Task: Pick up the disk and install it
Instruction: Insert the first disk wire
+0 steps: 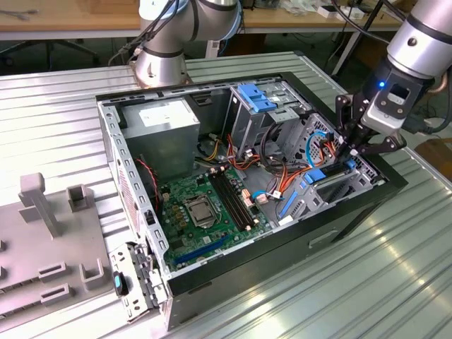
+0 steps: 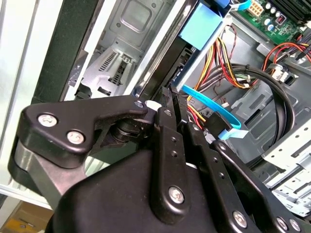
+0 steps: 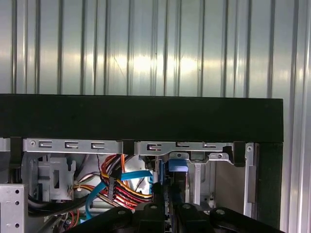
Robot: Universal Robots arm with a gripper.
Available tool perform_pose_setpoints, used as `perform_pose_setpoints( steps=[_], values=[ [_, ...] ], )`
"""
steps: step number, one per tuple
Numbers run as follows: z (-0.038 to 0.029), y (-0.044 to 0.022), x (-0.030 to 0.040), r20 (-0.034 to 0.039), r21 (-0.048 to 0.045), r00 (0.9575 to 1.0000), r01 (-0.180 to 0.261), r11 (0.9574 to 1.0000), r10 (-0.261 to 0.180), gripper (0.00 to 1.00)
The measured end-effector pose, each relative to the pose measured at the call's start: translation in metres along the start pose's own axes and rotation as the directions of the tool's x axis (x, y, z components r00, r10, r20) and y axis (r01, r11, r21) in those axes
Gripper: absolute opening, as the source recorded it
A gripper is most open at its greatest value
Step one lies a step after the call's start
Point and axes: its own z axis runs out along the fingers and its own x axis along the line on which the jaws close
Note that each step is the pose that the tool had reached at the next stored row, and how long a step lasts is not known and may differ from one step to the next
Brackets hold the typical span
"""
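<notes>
The disk (image 1: 333, 182) stands on edge in the drive bay at the open computer case's (image 1: 134, 183) front corner, on the exterior view's right. It is a dark slab with blue plastic rails. My gripper (image 1: 351, 154) reaches down into the case from above and its black fingers (image 2: 167, 104) sit close together on the disk's upper edge. In the second wrist view the dark disk (image 2: 177, 63) runs away from the gripper (image 2: 170, 94), with its blue rail end beyond. In the first wrist view the disk's blue rail (image 3: 177, 167) shows just beyond the two fingertips of the gripper (image 3: 167, 194).
Red, yellow and blue cables (image 1: 282, 173) crowd the space beside the bay. A metal cage with a blue latch (image 1: 258, 99), a grey power supply (image 1: 159, 120) and the green motherboard (image 1: 205, 205) fill the case. A grey fixture (image 1: 49, 233) lies at the exterior view's left.
</notes>
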Motion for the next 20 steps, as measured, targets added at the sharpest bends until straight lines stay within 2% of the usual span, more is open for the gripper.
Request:
perform_pose_setpoints(
  steps=[13, 20],
  values=[
    [0.0029, -0.0017, -0.0043, 0.0004, 0.0, 1.0, 0.0, 1.0, 0.0, 0.16],
    [0.0038, -0.0017, -0.0031, 0.0002, -0.0004, 1.0, 0.0, 1.0, 0.0, 0.16]
  ],
)
